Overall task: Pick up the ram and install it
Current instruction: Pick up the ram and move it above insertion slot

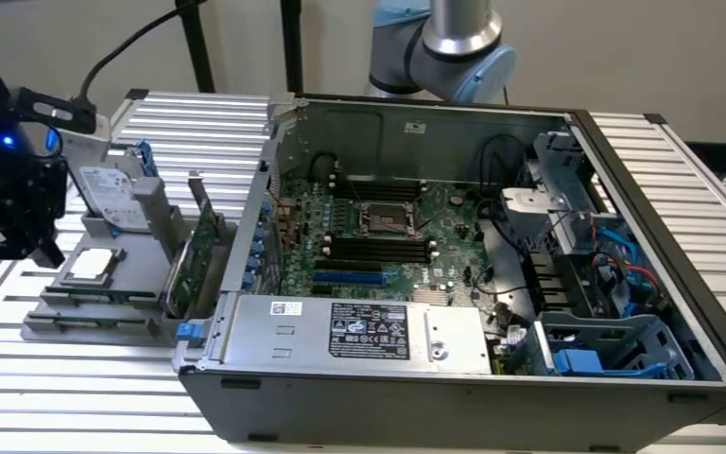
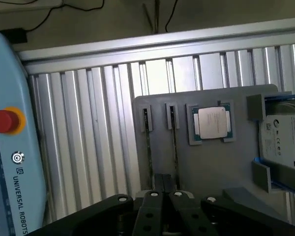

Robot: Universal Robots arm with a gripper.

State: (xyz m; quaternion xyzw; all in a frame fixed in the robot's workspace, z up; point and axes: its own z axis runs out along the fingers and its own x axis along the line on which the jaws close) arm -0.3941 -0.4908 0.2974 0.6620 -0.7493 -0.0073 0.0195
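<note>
The ram (image 2: 173,147) first, and it's giving very little away: all I get in my wrist view is a thin dark edge standing in a narrow slot of the grey tray (image 2: 211,172). A second slot just beside it carries the same dark line. I can't read any colour or chips on either. One end of the ram's edge runs in behind my pincer (image 2: 165,183) and is hidden there. So the stick sits in the tray, below my fingertips and in line with them. I can't tell how far apart we are.

My fingers look drawn together, and I make out nothing between them.

Further along the tray sits a square processor chip (image 2: 212,123), and past it a hard drive (image 2: 285,137), cut off by the frame. Everything rests on the slatted metal table (image 2: 88,137).

In the exterior view I hang at the exterior view's left, by the tray. An expansion card (image 1: 199,251) stands between it and the open computer case (image 1: 464,378). Inside lie the motherboard (image 1: 445,213) and its black memory slots (image 1: 370,248).
</note>
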